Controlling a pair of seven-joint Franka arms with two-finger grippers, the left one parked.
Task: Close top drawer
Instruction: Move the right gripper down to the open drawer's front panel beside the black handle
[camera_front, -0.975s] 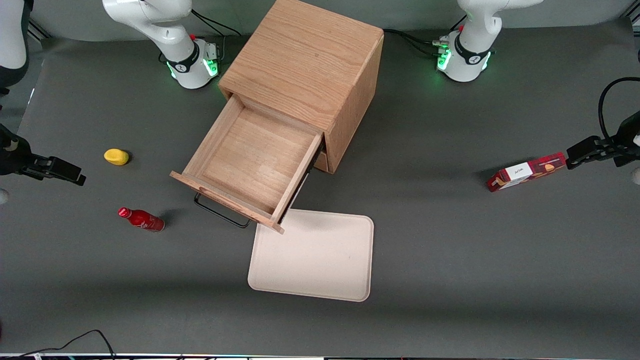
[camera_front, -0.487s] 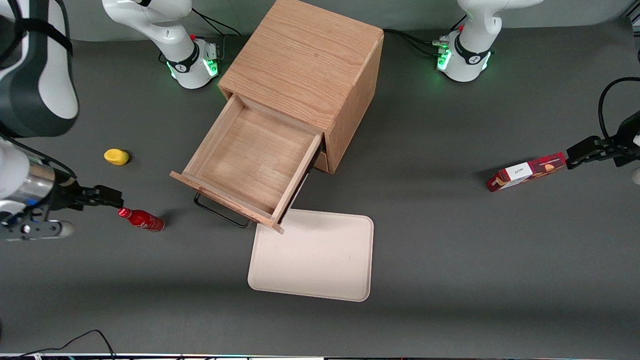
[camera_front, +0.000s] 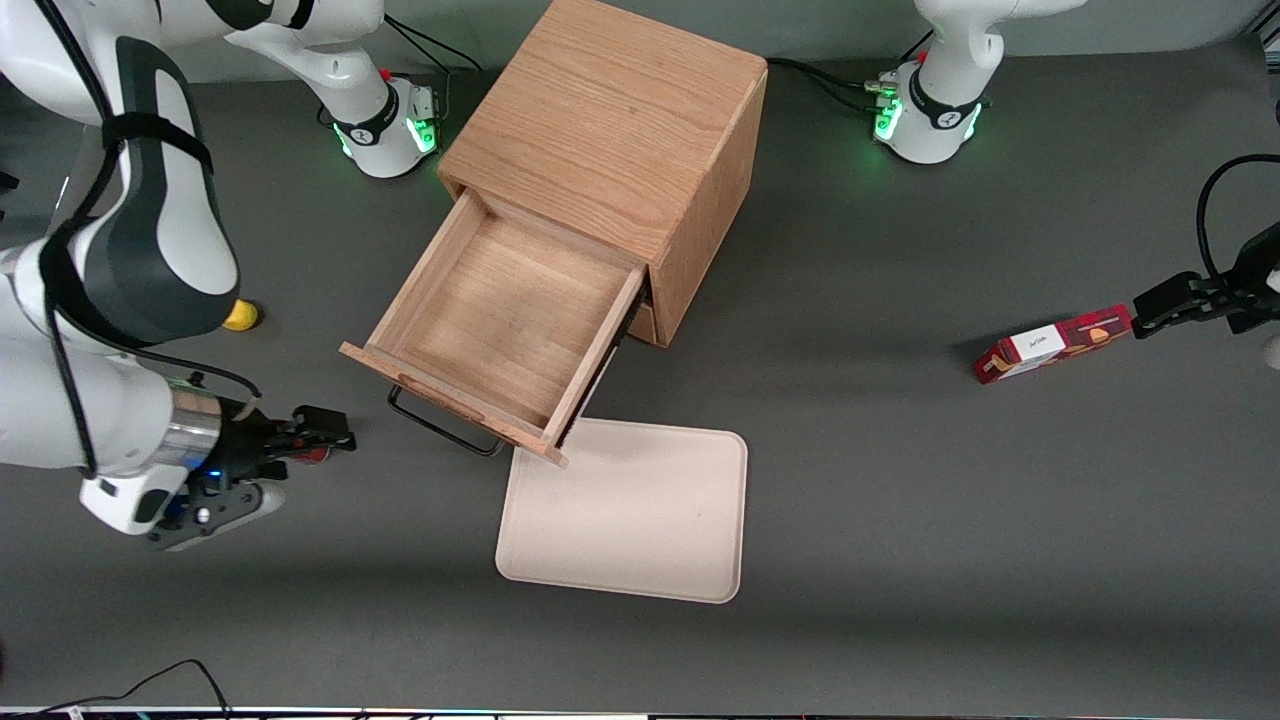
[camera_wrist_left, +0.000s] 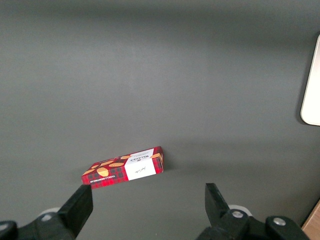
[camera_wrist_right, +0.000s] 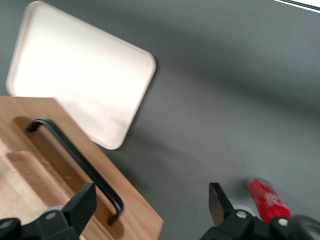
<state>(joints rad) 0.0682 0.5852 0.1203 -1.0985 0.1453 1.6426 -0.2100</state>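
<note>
The top drawer (camera_front: 500, 320) of the oak cabinet (camera_front: 610, 120) is pulled far out, and its box holds nothing. Its thin black wire handle (camera_front: 440, 425) sits on the drawer front, facing the front camera. My right gripper (camera_front: 345, 438) is open and holds nothing. It hovers well above the table beside the drawer front, toward the working arm's end, a short gap from the handle. In the right wrist view the drawer front (camera_wrist_right: 50, 150) and handle (camera_wrist_right: 75, 155) lie beside one fingertip (camera_wrist_right: 82, 207) of the gripper (camera_wrist_right: 150, 210). The lower drawer is hidden under the top one.
A red bottle (camera_wrist_right: 267, 200) lies on the table under my gripper, nearly hidden in the front view. A yellow object (camera_front: 240, 316) peeks out beside my arm. A beige tray (camera_front: 630, 510) lies in front of the drawer. A red box (camera_front: 1050, 345) lies toward the parked arm's end.
My right arm has swept in from the table's end toward the drawer front, passing over the red bottle. The drawer has not moved.
</note>
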